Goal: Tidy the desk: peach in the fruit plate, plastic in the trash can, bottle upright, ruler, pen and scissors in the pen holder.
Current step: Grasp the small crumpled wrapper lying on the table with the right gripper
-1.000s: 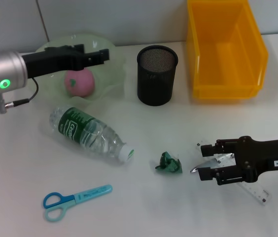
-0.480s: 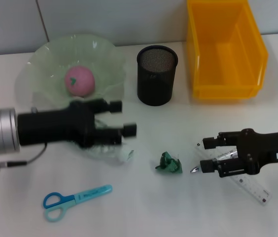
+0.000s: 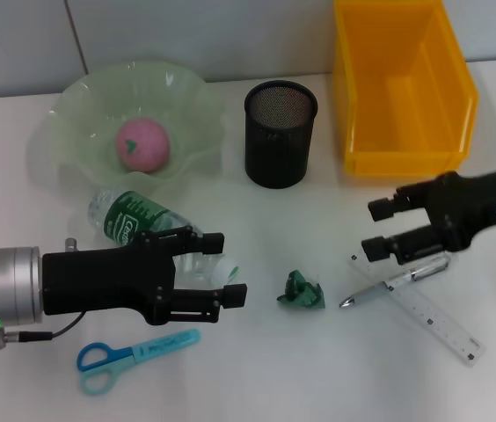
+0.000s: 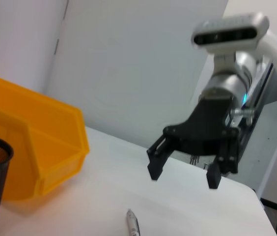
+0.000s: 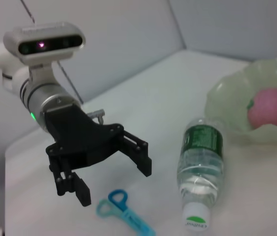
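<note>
Plastic step imo: left gripper [image 3: 222, 264], jaws released, hovers over the lying clear plastic green-label bottle [image 3: 142, 226] nr the bowl; next the right one needs lowering to grasp the green wrapper. Right gripper [image 3: 374, 229] also released, holding nothing.

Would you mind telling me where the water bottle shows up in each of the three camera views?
Head view: the water bottle lies on its side below the fruit plate, partly behind the left gripper.
Left wrist view: not in it.
Right wrist view: the bottle lies with its cap nearest the camera.
Shared landmark: the peach in the plate, beside the bottle's base.
</note>
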